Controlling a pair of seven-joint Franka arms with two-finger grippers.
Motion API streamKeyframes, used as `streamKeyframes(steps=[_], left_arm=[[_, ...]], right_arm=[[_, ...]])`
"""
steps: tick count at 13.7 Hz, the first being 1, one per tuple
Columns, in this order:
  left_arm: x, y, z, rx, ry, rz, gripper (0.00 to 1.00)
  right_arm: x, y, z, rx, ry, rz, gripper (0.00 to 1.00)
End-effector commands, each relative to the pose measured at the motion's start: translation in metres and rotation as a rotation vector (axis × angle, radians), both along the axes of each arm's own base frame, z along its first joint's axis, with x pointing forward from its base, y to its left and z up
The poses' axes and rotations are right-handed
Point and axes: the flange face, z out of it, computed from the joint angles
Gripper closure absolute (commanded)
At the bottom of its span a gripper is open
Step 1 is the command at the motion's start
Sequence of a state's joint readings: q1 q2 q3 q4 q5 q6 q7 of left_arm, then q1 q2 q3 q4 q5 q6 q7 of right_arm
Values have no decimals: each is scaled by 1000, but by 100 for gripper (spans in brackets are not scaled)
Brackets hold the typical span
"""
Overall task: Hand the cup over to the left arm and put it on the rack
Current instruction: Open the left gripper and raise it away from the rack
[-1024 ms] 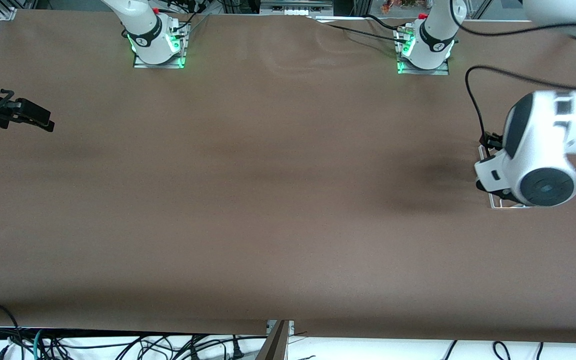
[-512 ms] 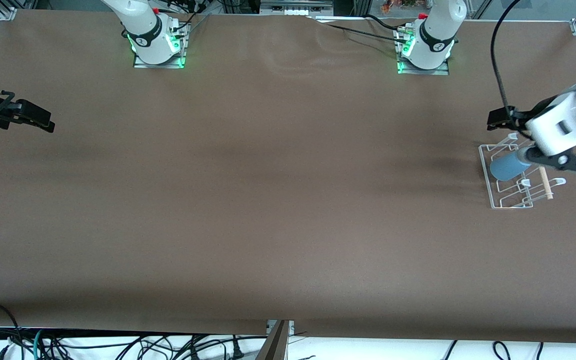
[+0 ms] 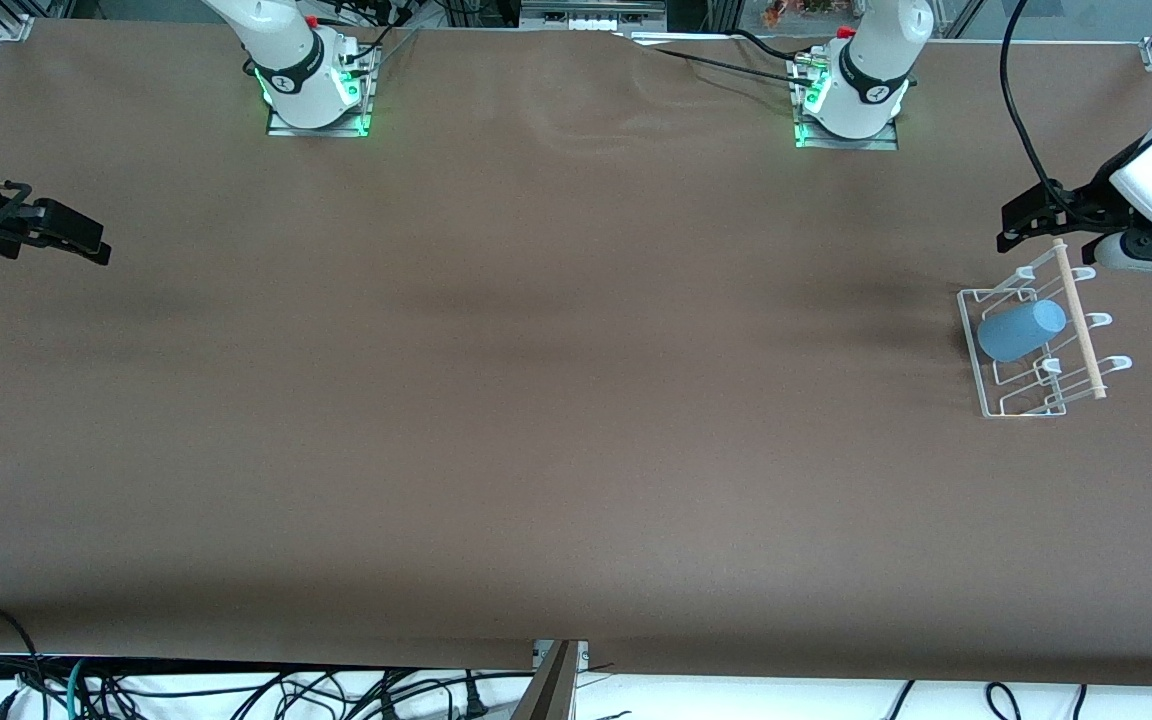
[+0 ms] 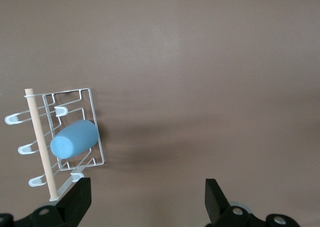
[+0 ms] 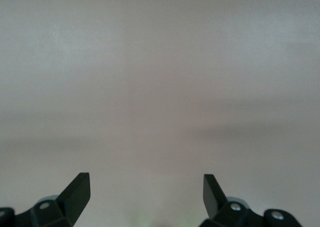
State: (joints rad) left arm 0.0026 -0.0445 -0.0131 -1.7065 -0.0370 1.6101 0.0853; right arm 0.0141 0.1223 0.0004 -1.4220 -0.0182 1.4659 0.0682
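The light-blue cup [image 3: 1021, 331] lies tilted on the prongs of the white wire rack [image 3: 988, 385], below its wooden dowel [image 3: 1079, 320], near the left arm's end of the table. My left gripper [image 3: 1056, 240] is open and empty, in the air just off the rack's edge that faces the arm bases. The left wrist view shows the cup [image 4: 74, 140] on the rack [image 4: 93, 118] beside my open left gripper [image 4: 147, 202]. My right gripper [image 3: 76, 235] waits open and empty over the right arm's end of the table. Its wrist view [image 5: 146, 194] shows only bare table.
The two arm bases [image 3: 314, 90] [image 3: 851, 100] stand along the table's edge farthest from the front camera. Loose cables [image 3: 236, 690] hang below the edge nearest that camera. A cable [image 3: 1021, 120] runs to the left hand. The brown table [image 3: 536, 400] is wide and flat.
My left hand was down over the rack, then at the cup. It has let go and pulled up and away toward the arm bases. The cup stays on the rack. The right arm has not moved.
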Motion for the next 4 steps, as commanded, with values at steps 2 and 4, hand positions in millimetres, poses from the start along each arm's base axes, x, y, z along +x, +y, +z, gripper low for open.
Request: streamKeyframes(steps=[2, 4], left_arm=[[-5, -11, 0, 20, -6, -6, 0], [-5, -11, -1, 25, -1, -8, 0]], right_arm=[[-3, 0, 2, 13, 3, 3, 0], [-3, -2, 2, 13, 3, -3, 0]])
